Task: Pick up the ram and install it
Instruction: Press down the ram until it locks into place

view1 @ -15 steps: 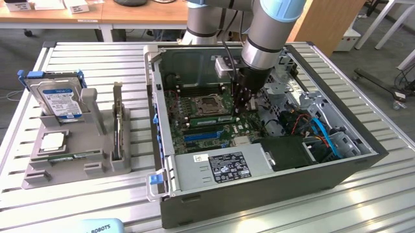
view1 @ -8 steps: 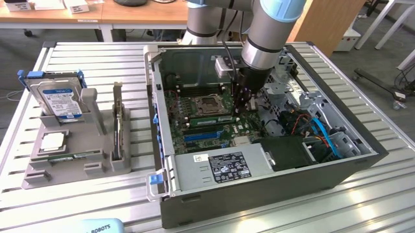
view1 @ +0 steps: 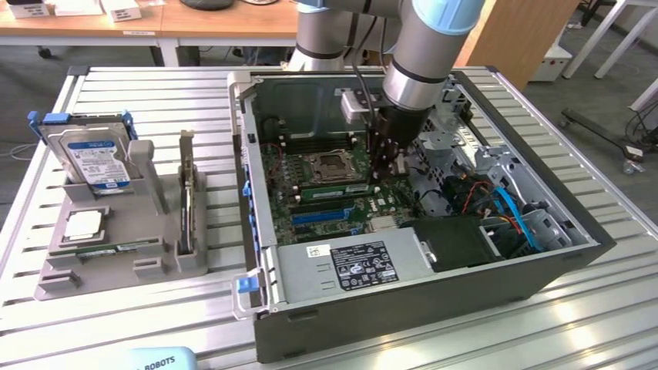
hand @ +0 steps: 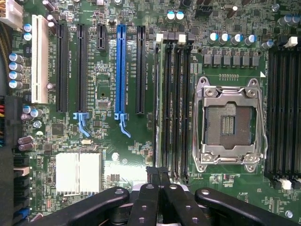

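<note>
Note that the hand is pressed together near the ram, a thin, long green circuit-board stick seen edge-on in the wrist view. The stick runs along the outermost of a bank of black memory slots, which lies just beside the square silver processor socket. You cannot tell whether the stick is seated or only resting over its slot. The grip is shut on nothing. By judgement, this leaves the board unheld by the hand. In the exterior view, observe the arm reaching straight down into the open grey computer case. The case lies on its side on the ribbed metal tabletop, so the green motherboard faces upward and its slots accept a vertical approach.
</note>
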Motion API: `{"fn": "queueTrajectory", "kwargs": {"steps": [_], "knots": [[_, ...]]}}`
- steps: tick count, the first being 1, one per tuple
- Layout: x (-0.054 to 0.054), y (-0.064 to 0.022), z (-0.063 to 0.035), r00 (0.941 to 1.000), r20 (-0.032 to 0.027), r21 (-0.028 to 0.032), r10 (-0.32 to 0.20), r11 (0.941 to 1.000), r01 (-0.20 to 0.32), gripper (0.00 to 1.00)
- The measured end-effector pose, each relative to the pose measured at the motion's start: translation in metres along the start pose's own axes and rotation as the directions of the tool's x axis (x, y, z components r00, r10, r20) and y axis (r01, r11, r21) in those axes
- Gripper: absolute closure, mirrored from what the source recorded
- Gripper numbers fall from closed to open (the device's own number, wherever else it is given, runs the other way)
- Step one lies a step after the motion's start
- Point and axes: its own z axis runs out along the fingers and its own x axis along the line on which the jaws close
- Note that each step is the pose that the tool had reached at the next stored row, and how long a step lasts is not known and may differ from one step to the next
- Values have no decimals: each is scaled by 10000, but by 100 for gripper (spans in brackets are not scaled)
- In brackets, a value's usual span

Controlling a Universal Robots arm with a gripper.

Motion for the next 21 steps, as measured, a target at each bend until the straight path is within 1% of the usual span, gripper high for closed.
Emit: {"fn": "queueTrajectory", "kwargs": {"steps": [2, 17, 21], "knots": [[0, -15, 1, 10000, 0, 0, -2, 10000, 2, 90], [-27, -17, 5, 10000, 11, 0, -2, 10000, 2, 90], [-27, -18, 30, 10000, 11, 0, -2, 10000, 2, 90]]}}
